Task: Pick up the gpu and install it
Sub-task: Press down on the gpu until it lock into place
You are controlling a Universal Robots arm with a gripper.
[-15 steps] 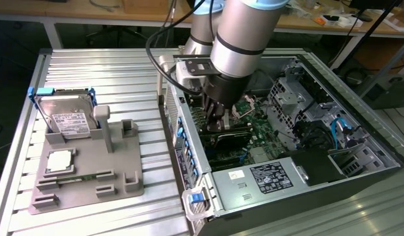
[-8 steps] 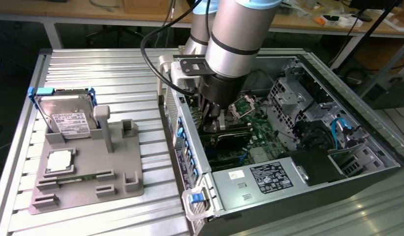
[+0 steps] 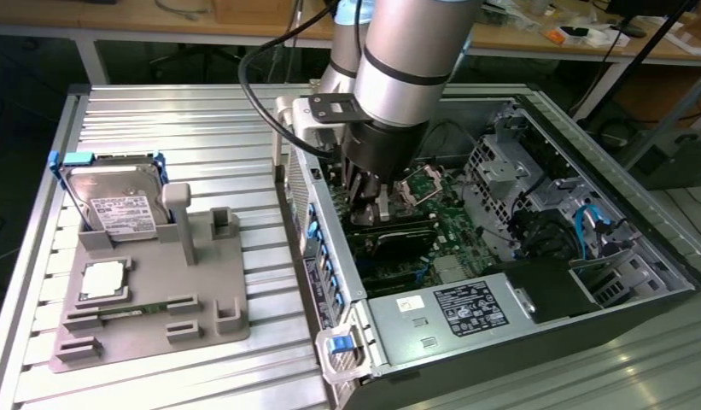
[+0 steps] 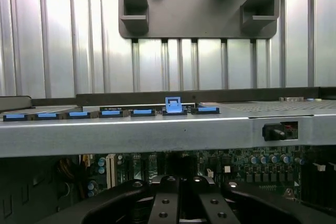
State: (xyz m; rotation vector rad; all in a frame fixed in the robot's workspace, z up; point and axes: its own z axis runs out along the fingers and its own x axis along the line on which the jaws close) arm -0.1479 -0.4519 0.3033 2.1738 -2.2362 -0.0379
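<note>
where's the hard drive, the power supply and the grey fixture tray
hard drive [image 3: 120,207]: exterior view, on its white label.
power supply [image 3: 447,320]: exterior view, on its silver top face beside the black label.
grey fixture tray [image 3: 156,273]: exterior view, on a bare patch of its flat base.

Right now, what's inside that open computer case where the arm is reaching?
Inside the computer case: a green motherboard, cables and a labelled power supply. The gripper covers the slot area below it.

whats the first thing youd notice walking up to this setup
The big silver robot arm plunging into the open computer case, its end effector down over the green motherboard. On the exterior view's left, a grey fixture tray holds a hard drive standing upright in a blue frame.
</note>
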